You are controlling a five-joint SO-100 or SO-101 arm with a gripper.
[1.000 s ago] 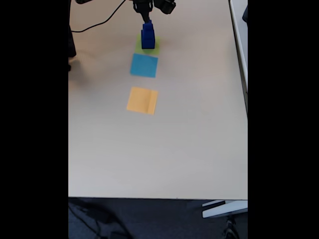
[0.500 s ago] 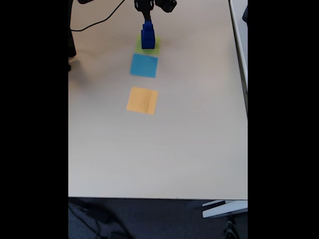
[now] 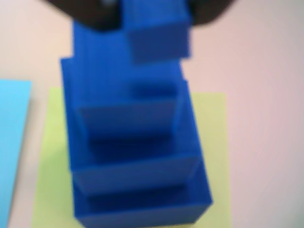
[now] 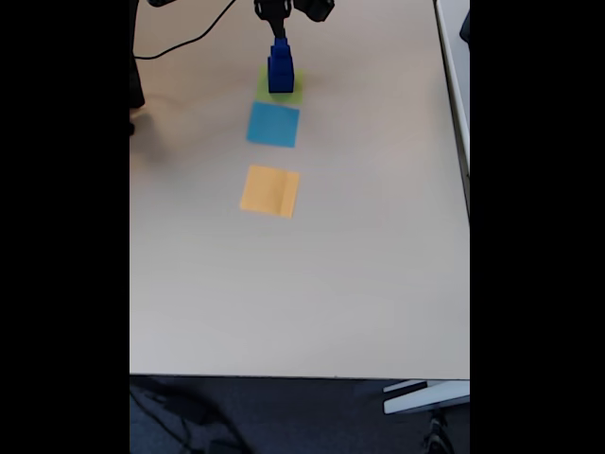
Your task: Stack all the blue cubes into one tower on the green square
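A tower of glossy dark royal-blue solid cubes (image 3: 137,142) is seen in the wrist view, standing on the flat yellow-green paper square (image 3: 211,156). The cubes are stepped in size, the largest at the base and smaller ones above it. The smallest blue cube at the top (image 3: 156,31) is seen nearest the camera, blurred, with dark parts of the jaws on either side of it at the upper edge of the picture. The jaws are pressed against this top cube and hold it, though the view is out of focus and the fingertips are cut off by the frame.

In the fixed view the same blue tower (image 4: 280,68) is seen on the yellow-green square (image 4: 293,94) near the far edge of the pale beige counter (image 4: 359,274). The black gripper (image 4: 277,30) is placed directly above the tower, its tips at the topmost cube. A flat light-blue paper square (image 4: 273,124) lies just beside the green one, on the side nearer the camera, and a flat orange paper square (image 4: 269,190) lies further along the same line, apart from the blue one. A black cable (image 4: 184,43) is laid across the far left of the counter.
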